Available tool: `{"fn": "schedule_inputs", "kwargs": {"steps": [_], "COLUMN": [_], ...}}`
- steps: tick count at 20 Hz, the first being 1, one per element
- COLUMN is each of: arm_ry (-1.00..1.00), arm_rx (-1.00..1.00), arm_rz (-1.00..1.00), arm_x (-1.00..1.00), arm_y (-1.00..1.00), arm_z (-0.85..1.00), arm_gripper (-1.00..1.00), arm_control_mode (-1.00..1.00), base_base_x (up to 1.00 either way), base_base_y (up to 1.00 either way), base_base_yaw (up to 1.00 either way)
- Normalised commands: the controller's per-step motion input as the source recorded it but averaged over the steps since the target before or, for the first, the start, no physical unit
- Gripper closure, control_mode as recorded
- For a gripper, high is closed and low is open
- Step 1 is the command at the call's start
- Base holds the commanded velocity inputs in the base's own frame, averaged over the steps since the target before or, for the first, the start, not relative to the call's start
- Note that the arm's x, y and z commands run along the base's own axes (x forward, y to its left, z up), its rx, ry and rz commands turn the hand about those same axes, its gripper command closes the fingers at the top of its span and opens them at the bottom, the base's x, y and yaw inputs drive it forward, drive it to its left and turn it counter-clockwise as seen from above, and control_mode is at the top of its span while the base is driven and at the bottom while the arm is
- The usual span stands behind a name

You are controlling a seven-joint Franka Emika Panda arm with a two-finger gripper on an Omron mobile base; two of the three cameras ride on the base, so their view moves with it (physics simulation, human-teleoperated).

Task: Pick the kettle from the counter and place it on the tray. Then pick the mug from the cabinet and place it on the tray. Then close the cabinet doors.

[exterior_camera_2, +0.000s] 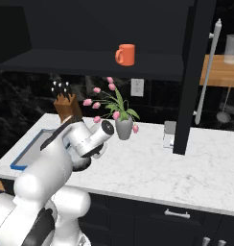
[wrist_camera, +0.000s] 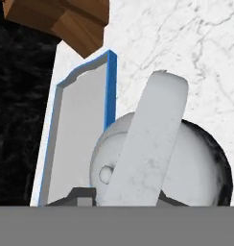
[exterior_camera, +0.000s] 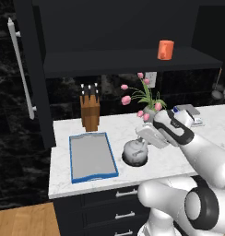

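The grey kettle [exterior_camera: 134, 153] stands on the white marble counter [exterior_camera: 118, 126], just right of the blue-rimmed tray [exterior_camera: 92, 156], which has nothing on it. My gripper [exterior_camera: 143, 142] hangs right over the kettle. In the hand view its open fingertips [wrist_camera: 82, 194] straddle the kettle's arched handle [wrist_camera: 147, 139], low beside the round body [wrist_camera: 203, 166]; the tray [wrist_camera: 78, 139] lies alongside. The orange-red mug [exterior_camera: 165, 50] [exterior_camera_2: 126, 54] sits on the dark shelf of the open cabinet [exterior_camera: 123, 62]. My arm hides the kettle in the right base view.
A wooden knife block [exterior_camera: 90, 113] stands behind the tray, and a grey vase of pink tulips [exterior_camera: 146, 103] behind the kettle. The left door's bar handle [exterior_camera: 20, 69] and the right door [exterior_camera_2: 195, 72] stand swung open. A small device [exterior_camera: 190, 113] lies at the back right.
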Motion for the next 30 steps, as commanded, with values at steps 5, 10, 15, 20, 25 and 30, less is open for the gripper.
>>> {"fn": "schedule_inputs", "kwargs": {"steps": [5,10,15,20,25,30], "arm_ry": [-0.17,-0.10,-0.01,0.00,0.06,0.03], "arm_rx": [0.00,0.00,0.00,0.00,0.01,0.05], "arm_rz": [-0.09,-0.10,-0.08,-0.08,-0.02,0.00], "arm_x": [0.00,0.09,0.50,0.77,0.61,0.42], "arm_y": [0.83,1.00,0.96,0.69,0.14,0.00], "arm_z": [0.74,0.36,0.01,-0.06,-0.09,-0.23], "arm_gripper": [1.00,1.00,1.00,1.00,1.00,1.00], "arm_control_mode": [-1.00,-1.00,-1.00,-1.00,-1.00,-1.00], "base_base_x": [0.00,0.00,0.00,0.00,0.00,0.00], "base_base_y": [0.00,0.00,0.00,0.00,0.00,0.00], "base_base_yaw": [0.00,0.00,0.00,0.00,0.00,0.00]}}
